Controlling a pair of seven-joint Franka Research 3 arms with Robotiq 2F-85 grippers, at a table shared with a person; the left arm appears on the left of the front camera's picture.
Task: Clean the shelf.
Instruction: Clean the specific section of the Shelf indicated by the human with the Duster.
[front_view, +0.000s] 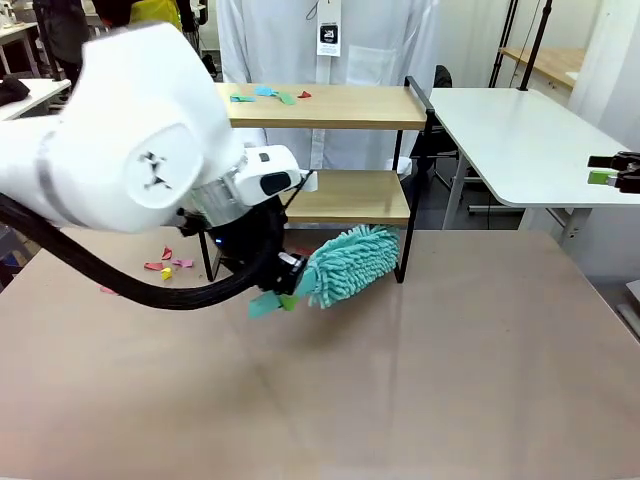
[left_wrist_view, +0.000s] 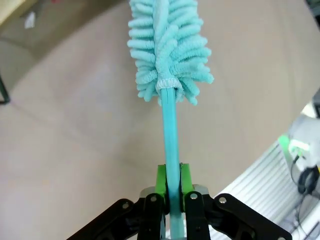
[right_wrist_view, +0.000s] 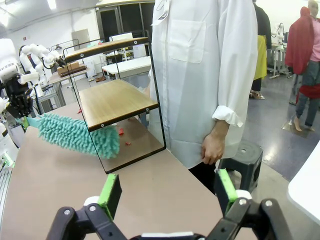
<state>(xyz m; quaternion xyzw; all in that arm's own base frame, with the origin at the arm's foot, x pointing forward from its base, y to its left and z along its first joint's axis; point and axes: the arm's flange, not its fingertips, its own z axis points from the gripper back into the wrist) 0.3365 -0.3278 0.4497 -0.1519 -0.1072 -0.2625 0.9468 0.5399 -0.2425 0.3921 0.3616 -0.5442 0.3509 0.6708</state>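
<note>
Teal duster (right_wrist_view: 75, 134) reaches under the shelf (right_wrist_view: 115, 100) (2 wooden tiers).

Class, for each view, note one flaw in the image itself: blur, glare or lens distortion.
Front view: the left arm looms close to the lens, soft-edged. Left wrist view: the table edge curves, wide-angle bending. Right wrist view: the shelf frame leans and bows; ceiling lights glare top left.
</note>
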